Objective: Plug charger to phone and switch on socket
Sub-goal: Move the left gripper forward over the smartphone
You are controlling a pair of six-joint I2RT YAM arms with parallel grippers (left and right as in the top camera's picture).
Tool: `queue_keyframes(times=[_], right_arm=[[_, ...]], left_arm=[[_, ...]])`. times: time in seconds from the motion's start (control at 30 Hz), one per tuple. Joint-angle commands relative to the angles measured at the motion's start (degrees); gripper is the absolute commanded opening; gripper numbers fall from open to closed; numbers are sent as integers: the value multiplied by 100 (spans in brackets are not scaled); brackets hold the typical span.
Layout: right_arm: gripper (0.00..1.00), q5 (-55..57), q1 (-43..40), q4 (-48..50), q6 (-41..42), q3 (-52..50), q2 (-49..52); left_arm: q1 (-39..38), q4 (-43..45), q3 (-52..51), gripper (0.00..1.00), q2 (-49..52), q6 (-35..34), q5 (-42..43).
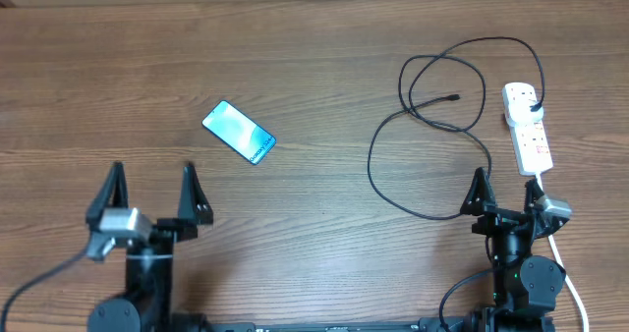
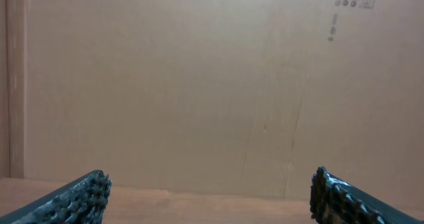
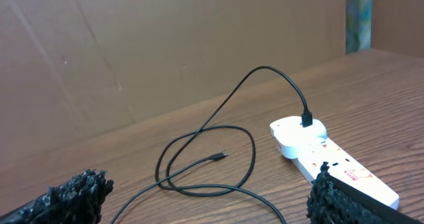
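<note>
Charger [image 3: 307, 118] plugged into socket [image 1: 528, 129], left claw [image 1: 152, 171], right claw [image 1: 506, 181] gaping, empty

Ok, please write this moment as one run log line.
left gripper: open, empty | right gripper: open, empty | charger: plugged in socket, tip loose | phone: unplugged, apart from tip

Layout from overhead
Phone [image 1: 239, 132] lies toward nine o'clock on the table [image 1: 314, 67]; socket [image 1: 528, 126] toward three, charger [image 3: 265, 67] looped beside it (plugged into its far end).
</note>
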Motion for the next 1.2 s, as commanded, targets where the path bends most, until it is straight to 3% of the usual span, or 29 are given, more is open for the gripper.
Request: queue_keyframes(times=[0.0, 0.13, 0.3, 0.43, 0.63, 0.87, 0.93, 1.03, 1.17], right_arm=[[100, -31, -9, 39, 13, -61, -50], [100, -33, -9, 39, 13, -61, -50], [100, -31, -9, 39, 13, -61, -50], [100, -31, -9, 39, 13, -63, -50], [100, -31, -9, 39, 13, -61, -50], [100, -31, -9, 39, 13, -63, -50], [100, -33, -9, 39, 13, -63, -50], [100, -33, -9, 39, 13, -61, -50], [100, -31, -9, 39, 13, -61, -50]], left_arm=[[44, -83, 846, 100, 1069, -37, -61], [42, -1075, 2236, 100, 2597, -42, 284], [31, -3027, 3930, 99, 4166, -109, 798], [33, -4446, 4962, 100, 5169, -168, 1711], [31, -5512, 5128, 100, 6033, -229, 3392], [31, -5663, 5128, 100, 6863, -782, 3895], [31, -5722, 5128, 100, 7020, -1335, 3613], [20, -5932, 5141, 100, 7143, -2371, 2538], [-70, -6196, 5307, 100, 7230, -3180, 1416]])
